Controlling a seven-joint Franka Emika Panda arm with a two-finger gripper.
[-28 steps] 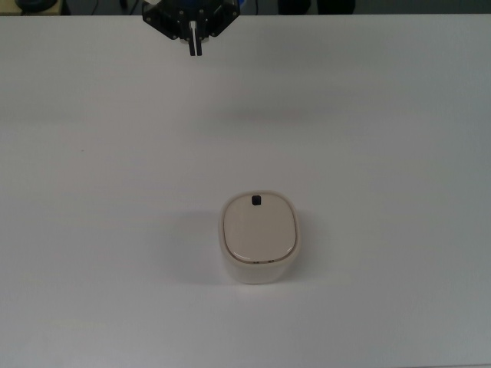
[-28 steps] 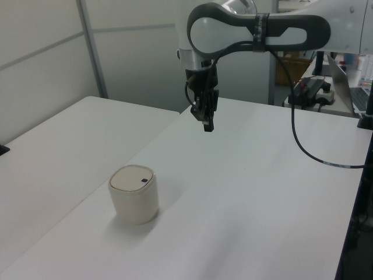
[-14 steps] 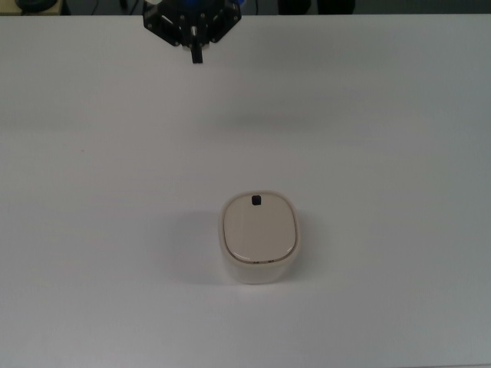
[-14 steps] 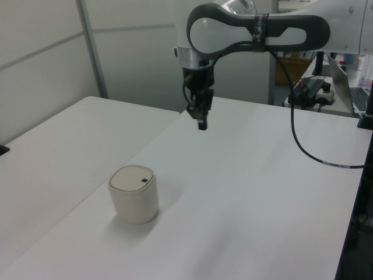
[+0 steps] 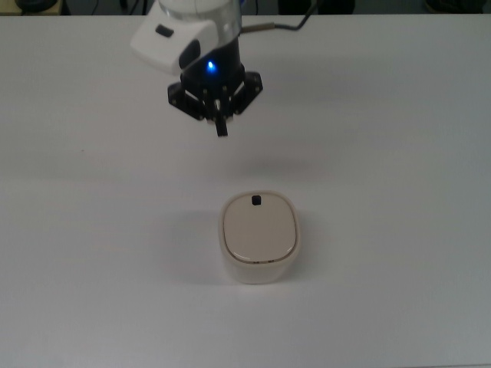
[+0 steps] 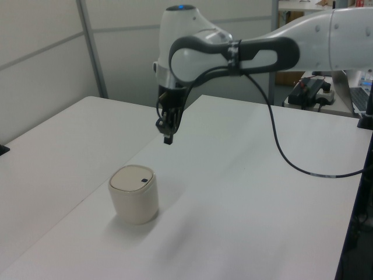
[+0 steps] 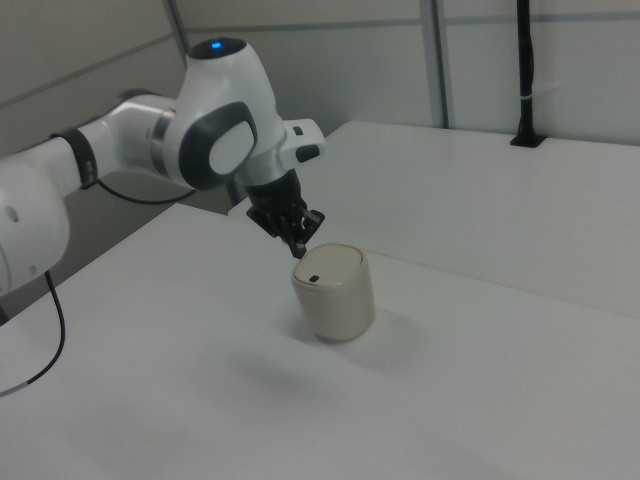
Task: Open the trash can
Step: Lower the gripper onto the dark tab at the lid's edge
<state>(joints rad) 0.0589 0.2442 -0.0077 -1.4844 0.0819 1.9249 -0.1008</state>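
Note:
The trash can [image 5: 258, 239] is a small cream-beige bin with rounded corners, standing on the white table with its flat lid on top. A tiny black square button [image 5: 255, 201] sits at the lid's far edge in the top view. The same trash can [image 6: 134, 194] shows at the left view's lower left, and the trash can [image 7: 333, 289] is mid-frame in the right view. My gripper [image 5: 222, 130] hangs in the air above the table, short of the button side and apart from the bin, fingers shut together with nothing held. The gripper [image 6: 168, 139] points straight down, as does the gripper [image 7: 297, 250] in the right view.
The white table [image 5: 383, 153] spreads wide around the bin. A black cable [image 6: 280, 151] trails from the arm over the table in the left view. A second white table [image 6: 52, 146] adjoins at the left view's left. A black post [image 7: 525, 70] stands at the right view's far edge.
The arm has swung from the table's far edge toward the trash can and come lower, so the gripper now hangs nearer the bin but still well above it and short of the button side. The bin has not moved.

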